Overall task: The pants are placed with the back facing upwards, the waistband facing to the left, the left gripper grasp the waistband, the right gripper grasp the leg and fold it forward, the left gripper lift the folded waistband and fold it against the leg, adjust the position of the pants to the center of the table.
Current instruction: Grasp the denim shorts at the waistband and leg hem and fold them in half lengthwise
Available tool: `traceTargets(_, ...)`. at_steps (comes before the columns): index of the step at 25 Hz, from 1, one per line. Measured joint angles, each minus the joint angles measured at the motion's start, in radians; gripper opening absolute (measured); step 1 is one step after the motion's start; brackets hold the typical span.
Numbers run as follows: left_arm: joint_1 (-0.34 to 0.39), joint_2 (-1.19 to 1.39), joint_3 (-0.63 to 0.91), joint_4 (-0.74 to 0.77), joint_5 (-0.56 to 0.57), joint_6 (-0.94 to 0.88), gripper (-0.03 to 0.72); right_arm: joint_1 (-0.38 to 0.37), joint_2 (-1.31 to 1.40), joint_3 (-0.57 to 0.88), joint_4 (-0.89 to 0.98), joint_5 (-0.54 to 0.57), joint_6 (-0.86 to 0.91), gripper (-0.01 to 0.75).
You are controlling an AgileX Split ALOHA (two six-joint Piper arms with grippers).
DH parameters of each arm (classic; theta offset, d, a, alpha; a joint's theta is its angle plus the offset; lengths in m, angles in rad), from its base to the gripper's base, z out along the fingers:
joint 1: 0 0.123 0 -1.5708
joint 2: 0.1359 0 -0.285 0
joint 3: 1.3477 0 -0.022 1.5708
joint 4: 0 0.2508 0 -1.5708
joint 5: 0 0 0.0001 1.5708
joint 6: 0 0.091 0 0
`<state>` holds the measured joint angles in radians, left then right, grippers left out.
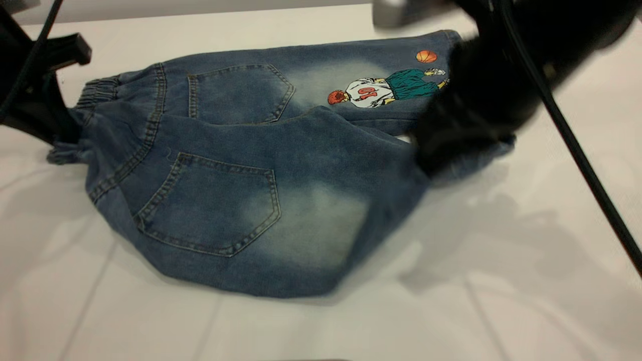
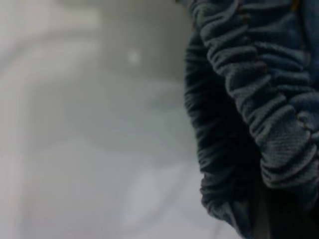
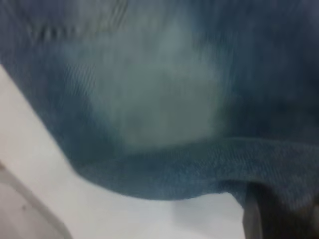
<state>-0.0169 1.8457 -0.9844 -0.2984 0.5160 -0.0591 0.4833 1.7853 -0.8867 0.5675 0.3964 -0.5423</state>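
The pants [image 1: 251,165] lie back up on the white table [image 1: 451,301], with both back pockets showing. Their elastic waistband [image 1: 98,93] points left. My left gripper [image 1: 60,135] is shut on its near corner, and the ruched band [image 2: 259,99] fills one side of the left wrist view. The leg [image 1: 311,225] with the faded oval is the near one. My right gripper [image 1: 441,150], blurred, is shut on its hem end and holds it raised against the far leg with the cartoon [image 1: 381,87]. In the right wrist view the leg [image 3: 159,99] hangs above the table [image 3: 149,219].
The right arm's black cable [image 1: 577,150] slants down across the right side of the table. A black bracket [image 1: 65,52] of the left arm sticks out above the waistband. Bare tabletop lies in front of the pants and to their right.
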Motion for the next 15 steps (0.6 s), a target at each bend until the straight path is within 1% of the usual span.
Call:
traceTargets(4, 0.0, 0.0, 0.0, -0.06, -0.038, 0.001, 0.048, -0.077, 0.0, -0.09, 0.001, 0.04, 0.01, 0.025)
traceTargets(10, 0.0, 0.0, -0.049, -0.161, -0.043, 0.001, 0.048, -0.199, 0.0, -0.166, 0.001, 0.067, 0.042, 0.025)
traceTargets(12, 0.0, 0.0, -0.071, -0.212, -0.042, 0.002, 0.048, -0.228, 0.0, -0.179, 0.0, 0.058, 0.044, 0.025)
traceTargets(15, 0.0, 0.0, -0.103, -0.273, -0.042, 0.002, 0.048, -0.258, 0.0, -0.184, 0.0, 0.004, 0.045, 0.025)
